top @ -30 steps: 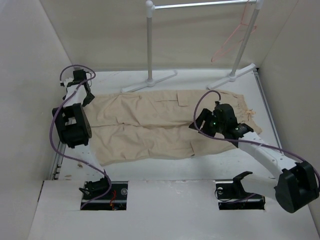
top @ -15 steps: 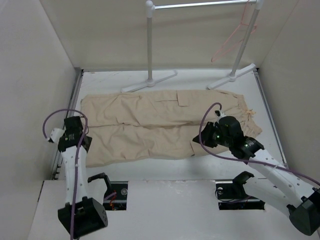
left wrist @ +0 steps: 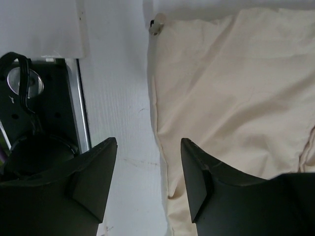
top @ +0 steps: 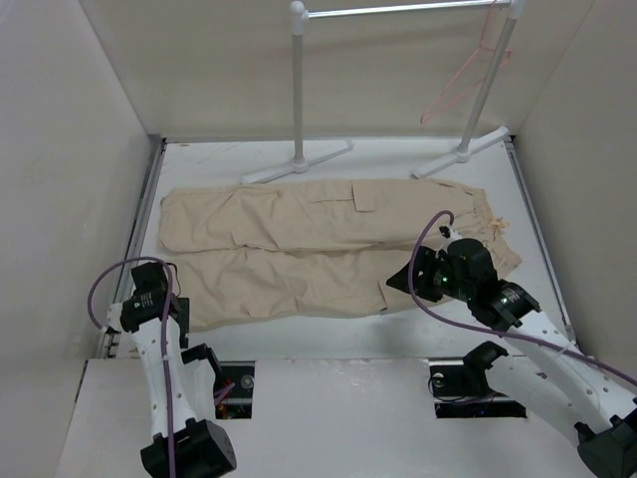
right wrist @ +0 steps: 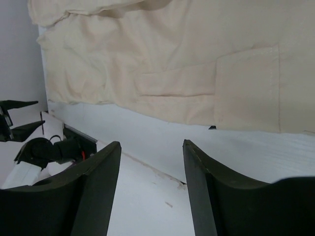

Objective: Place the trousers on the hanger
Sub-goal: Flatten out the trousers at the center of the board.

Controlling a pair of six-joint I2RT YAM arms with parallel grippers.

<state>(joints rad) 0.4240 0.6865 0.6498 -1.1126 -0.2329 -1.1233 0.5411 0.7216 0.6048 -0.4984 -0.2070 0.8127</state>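
**Trousers flat on the table, hanger on the rail, both arms empty**

The white table [top: 398,159] is taken up mostly by the long light beige cloth cargo trousers [top: 299,249]. They are spread flat with the waist to the right and the two leg ends to the left. At the far edge stands a white tubular rack with a metal rail [top: 298,90]. The thin pink wire hanger [top: 460,86] dangles from the rail's right end, well apart from the garment and touching nothing on the table.

The left end effector [left wrist: 147,147] hangs at the near left, its fingers partly open with nothing between them. It sits over bare table just beside the hem of the near leg.

The right end effector [right wrist: 151,145] is just as widely parted and empty. It sits over the near edge of the trousers by the flat thigh pocket [right wrist: 246,88].

From where I stand, the job looks barely begun, since neither the garment nor the hanger is gripped. The next move likely calls for one arm to reach far right and lift the hanger off the rail. The other arm would need to pinch up a leg end so the cloth can be fed over the hanger's lower wire.
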